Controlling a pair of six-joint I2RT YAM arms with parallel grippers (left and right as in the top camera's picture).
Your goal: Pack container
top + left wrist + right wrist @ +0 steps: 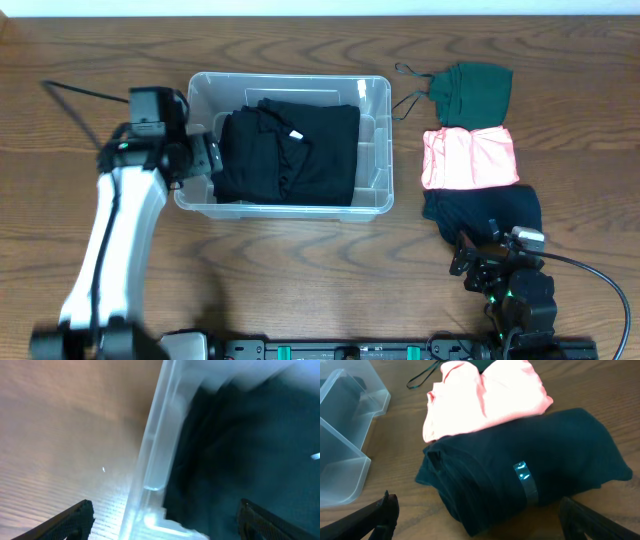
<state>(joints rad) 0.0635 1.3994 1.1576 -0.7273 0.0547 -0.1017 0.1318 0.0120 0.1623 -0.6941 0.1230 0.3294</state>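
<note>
Hovering at the left wall of the container [285,208], my left claw [165,510] is spread wide and grips nothing. The clear rim runs up through its gap, with folded black clothing [290,150] inside the bin, just to the claw's right. My right claw [477,510] is likewise wide open and empty. A dark folded garment [530,475] lies directly ahead of it on the table [300,290], a pink one [485,395] beyond that, and the container is well off to its left.
</note>
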